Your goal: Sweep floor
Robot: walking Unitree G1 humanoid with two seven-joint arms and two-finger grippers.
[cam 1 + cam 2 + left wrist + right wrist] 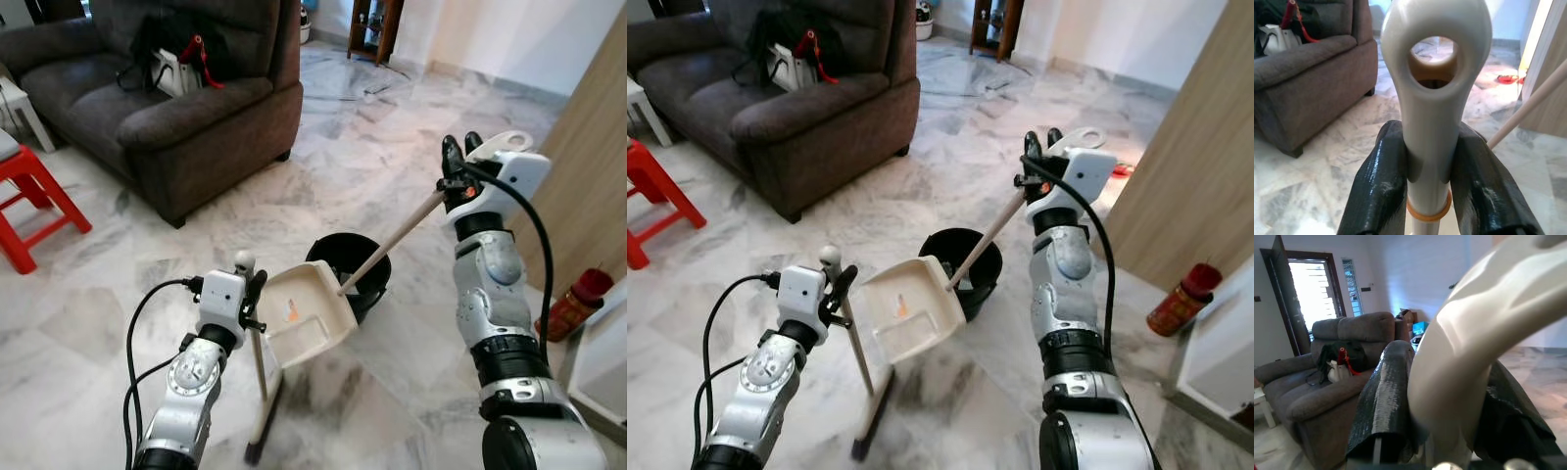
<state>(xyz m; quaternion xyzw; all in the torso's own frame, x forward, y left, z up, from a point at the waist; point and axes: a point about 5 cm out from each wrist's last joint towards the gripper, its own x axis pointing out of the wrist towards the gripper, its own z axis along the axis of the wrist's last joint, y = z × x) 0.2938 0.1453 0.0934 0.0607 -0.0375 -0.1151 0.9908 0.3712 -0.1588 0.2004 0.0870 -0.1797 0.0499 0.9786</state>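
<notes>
A black bin (pixel 361 272) is sitting on the floor near the middle of the frame, and a cream dustpan (pixel 305 311) is tilting over its near rim, open side facing up — a small orange scrap is lying inside the pan, while the bin's own contents cannot be made out. The dustpan's long pale handle (pixel 392 239) is running up and to the right to the right gripper (pixel 458 149), whose two black fingers are pressing closed on the handle's cream end; the right wrist view is showing both fingers hugging that grip.

At lower left of the frame, the left gripper (pixel 252 294) is clamping the top of the broom (pixel 261 387), its fingers (pixel 1380 186) squeezing tight on either side of the cream grip just below its hanging hole. The broom's stick is dropping down to a dark head resting on the floor at the bottom centre.

The floor (pixel 353 176) is pale grey marble tile, glossy. A dark grey sofa (pixel 167 98) is filling the upper left with a black bag (pixel 176 44) on its seat, a red stool (pixel 34 196) is standing at the left edge, and a red canister (pixel 573 304) is standing by a wooden panel (pixel 588 166) at the right.
</notes>
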